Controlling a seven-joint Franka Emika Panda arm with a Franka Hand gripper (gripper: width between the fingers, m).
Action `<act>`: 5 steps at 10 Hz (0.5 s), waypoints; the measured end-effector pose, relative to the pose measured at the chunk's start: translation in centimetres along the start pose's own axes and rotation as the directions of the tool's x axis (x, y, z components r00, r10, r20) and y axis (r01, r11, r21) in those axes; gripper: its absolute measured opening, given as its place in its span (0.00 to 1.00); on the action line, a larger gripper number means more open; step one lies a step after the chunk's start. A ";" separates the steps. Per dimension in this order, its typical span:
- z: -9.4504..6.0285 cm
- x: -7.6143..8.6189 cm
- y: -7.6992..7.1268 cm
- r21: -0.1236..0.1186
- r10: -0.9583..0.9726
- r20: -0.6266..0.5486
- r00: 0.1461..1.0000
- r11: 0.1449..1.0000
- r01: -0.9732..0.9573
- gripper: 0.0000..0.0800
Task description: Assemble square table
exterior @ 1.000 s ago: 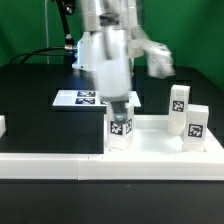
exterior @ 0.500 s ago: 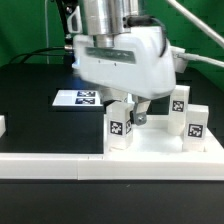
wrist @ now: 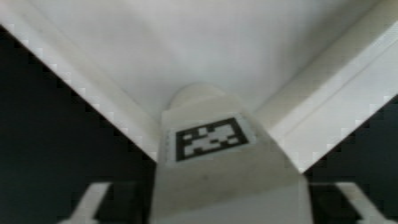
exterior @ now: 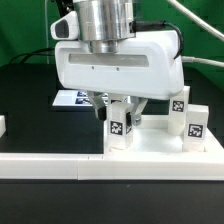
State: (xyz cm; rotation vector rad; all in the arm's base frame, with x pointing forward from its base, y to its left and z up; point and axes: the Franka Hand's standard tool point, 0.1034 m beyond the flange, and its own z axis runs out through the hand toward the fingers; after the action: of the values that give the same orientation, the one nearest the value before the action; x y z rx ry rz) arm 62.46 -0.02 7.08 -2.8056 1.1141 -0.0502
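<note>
The square table top is a white tray with a raised rim, lying at the exterior view's right. A white tagged leg stands upright on its near left corner. My gripper hangs straight above this leg, with its fingers down around the leg's top. In the wrist view the leg stands between my two fingers, with a dark gap on each side, so the gripper is open and not touching it. Two more legs stand on the top's far right.
The long white border rail runs along the front. The marker board lies behind, partly hidden by my hand. A small white part sits at the exterior view's left edge. The table is black.
My hand has turned about its vertical axis so its broad face now shows, and it has come down over the leg. The leg and the other parts have not moved.
</note>
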 end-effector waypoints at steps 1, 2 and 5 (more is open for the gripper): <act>0.0 0.0 0.0 0.000 0.037 0.000 0.999 0.999 -0.037 0.36; 0.0 0.0 0.0 0.000 0.134 0.001 0.991 0.991 -0.134 0.36; 0.1 0.1 0.1 -0.002 0.405 0.000 0.914 0.914 -0.405 0.36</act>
State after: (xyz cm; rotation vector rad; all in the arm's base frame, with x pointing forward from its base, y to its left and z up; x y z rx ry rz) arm 62.47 -0.18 7.00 -2.5130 1.6692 -0.0091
